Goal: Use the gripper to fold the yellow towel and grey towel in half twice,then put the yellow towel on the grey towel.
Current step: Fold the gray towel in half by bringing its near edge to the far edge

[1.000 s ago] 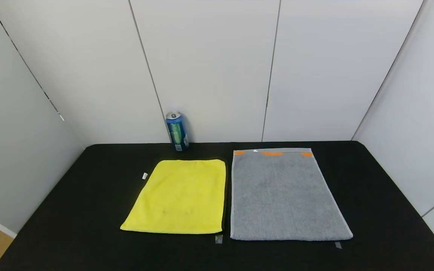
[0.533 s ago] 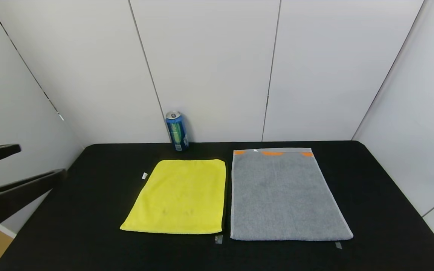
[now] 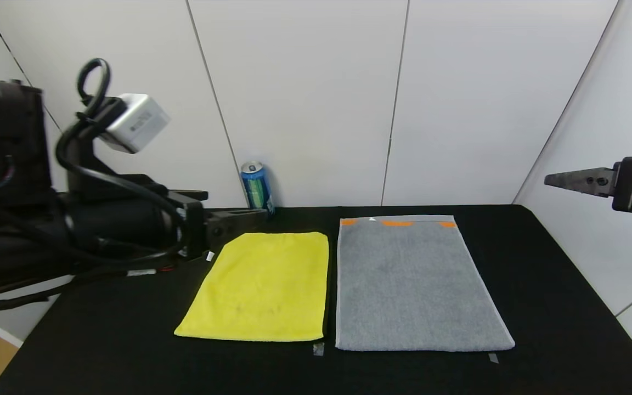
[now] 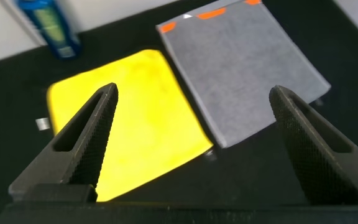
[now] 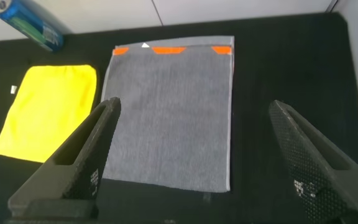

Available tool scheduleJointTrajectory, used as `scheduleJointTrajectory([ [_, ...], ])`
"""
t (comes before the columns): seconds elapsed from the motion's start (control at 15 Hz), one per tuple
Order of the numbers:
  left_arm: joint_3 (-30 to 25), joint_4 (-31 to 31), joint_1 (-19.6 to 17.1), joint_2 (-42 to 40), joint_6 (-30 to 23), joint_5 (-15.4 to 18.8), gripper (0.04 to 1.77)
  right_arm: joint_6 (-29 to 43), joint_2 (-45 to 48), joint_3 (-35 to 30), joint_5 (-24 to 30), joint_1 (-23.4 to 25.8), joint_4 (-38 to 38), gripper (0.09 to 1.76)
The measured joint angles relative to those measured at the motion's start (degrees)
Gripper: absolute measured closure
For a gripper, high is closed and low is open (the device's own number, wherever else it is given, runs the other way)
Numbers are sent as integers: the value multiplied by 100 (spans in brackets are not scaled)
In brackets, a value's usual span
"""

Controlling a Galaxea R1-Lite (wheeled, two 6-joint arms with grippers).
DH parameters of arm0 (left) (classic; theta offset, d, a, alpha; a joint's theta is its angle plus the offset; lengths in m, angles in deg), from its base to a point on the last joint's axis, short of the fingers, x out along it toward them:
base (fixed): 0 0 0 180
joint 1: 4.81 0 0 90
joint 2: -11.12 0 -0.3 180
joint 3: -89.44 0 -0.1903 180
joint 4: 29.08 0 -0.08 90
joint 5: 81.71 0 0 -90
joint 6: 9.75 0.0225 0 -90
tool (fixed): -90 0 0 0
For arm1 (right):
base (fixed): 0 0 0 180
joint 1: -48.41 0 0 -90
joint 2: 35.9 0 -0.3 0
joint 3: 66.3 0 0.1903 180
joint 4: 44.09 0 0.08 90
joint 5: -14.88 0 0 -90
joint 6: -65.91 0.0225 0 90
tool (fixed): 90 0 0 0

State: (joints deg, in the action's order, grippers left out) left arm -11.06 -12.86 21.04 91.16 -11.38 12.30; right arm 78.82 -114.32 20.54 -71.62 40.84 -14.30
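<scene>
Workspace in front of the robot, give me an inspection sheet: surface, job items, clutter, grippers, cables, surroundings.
Surface: black table, small tape marks near the towels' front edges.
Job's things: yellow towel and grey towel lie flat, unfolded, side by side; grey towel's orange marks at the far end.
Clutter: blue drink can upright at the back wall.
Grippers: left gripper open, above the table's left side near the yellow towel's far corner; right gripper open, raised at the right edge.
Cables: black cables looped along the left arm.
Surroundings: white wall panels on three sides.
</scene>
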Motion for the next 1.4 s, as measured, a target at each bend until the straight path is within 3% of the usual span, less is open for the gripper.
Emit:
scheduleJointTrajectory([
  [0.4,138,-798,658,1441,-808,-35,9,126,-750,-41,20,60,9,14],
  [0.8,213,-922,788,2249,-942,-2,9,132,-1356,-100,29,46,208,14],
  [1.4,345,-889,1041,3152,-1506,569,9,123,-2248,-116,16,182,195,14],
])
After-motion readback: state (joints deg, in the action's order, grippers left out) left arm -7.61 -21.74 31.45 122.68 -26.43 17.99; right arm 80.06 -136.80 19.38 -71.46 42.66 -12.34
